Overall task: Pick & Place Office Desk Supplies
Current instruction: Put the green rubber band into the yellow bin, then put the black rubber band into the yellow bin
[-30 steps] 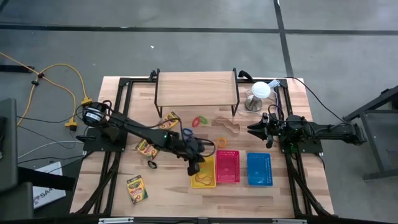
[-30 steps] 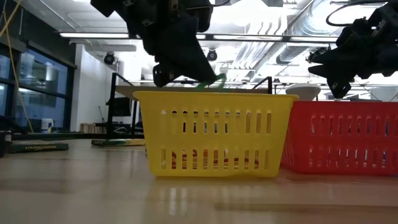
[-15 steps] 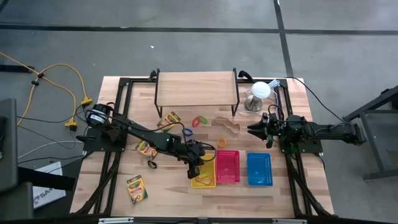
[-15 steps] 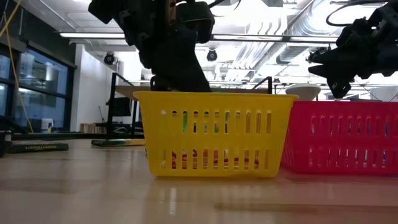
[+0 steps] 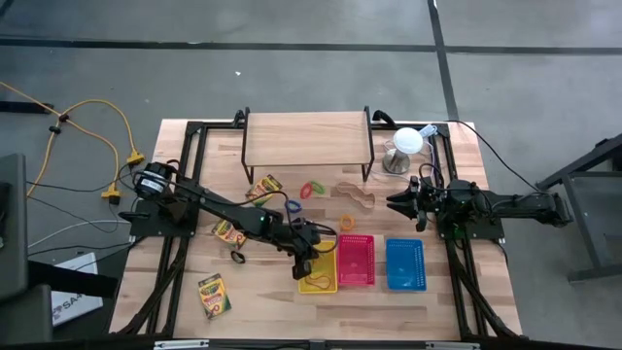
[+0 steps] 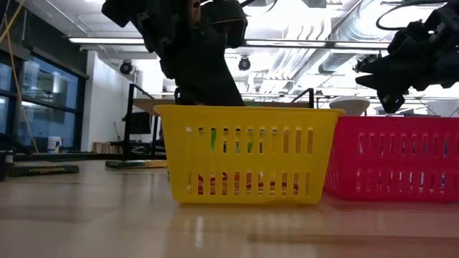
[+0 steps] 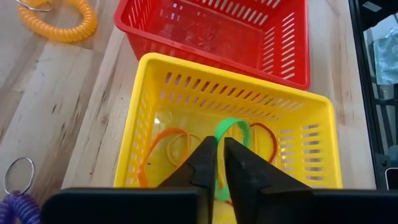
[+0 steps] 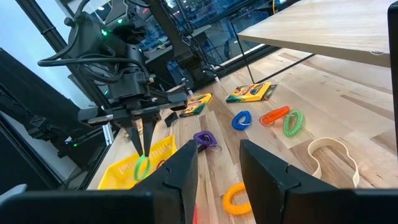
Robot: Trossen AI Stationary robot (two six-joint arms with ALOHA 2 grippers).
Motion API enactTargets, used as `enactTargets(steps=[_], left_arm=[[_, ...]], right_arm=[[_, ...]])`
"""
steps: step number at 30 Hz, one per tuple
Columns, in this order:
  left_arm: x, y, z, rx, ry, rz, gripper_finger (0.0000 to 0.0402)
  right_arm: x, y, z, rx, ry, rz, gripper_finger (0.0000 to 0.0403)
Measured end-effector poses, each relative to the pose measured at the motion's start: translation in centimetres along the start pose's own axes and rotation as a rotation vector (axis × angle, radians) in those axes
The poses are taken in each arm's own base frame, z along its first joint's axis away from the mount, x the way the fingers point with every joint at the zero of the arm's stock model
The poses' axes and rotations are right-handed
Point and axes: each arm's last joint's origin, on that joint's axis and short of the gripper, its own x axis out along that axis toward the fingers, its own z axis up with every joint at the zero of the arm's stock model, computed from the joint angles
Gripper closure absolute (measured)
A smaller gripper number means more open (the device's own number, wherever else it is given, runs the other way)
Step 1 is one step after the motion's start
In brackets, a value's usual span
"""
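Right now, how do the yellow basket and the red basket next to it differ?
The yellow basket holds rubber-band loops, orange ones on its floor and a green band; the red basket looks empty. The left gripper hangs inside the yellow basket, its fingers nearly together around the green band; no gripper is over the red one. Both are slotted plastic baskets of the same shape, side by side.

My arms: two dark, jointed units on black frame rails.

My left arm (image 5: 228, 212) was matte black with a round silver-faced joint housing near its base and black cables along its links. Its fingers (image 7: 205, 165) were flat, dark, tapered blades. My right arm (image 5: 486, 206) matched it, with small green indicator lights visible on the left arm's wrist.
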Motion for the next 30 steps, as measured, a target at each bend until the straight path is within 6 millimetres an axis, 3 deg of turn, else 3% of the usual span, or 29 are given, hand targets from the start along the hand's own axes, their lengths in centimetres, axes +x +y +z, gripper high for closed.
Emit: enactTargets(steps=[6,30], left_arm=[[0.00,0.00,-0.01,0.000,0.000,0.000,0.0339],[0.01,0.03,-0.06,0.000,0.007,-0.002,0.0336]], right_arm=[[0.00,0.00,0.01,0.000,0.000,0.000,0.0296],[0.00,0.00,0.00,0.000,0.000,0.000,0.0296]])
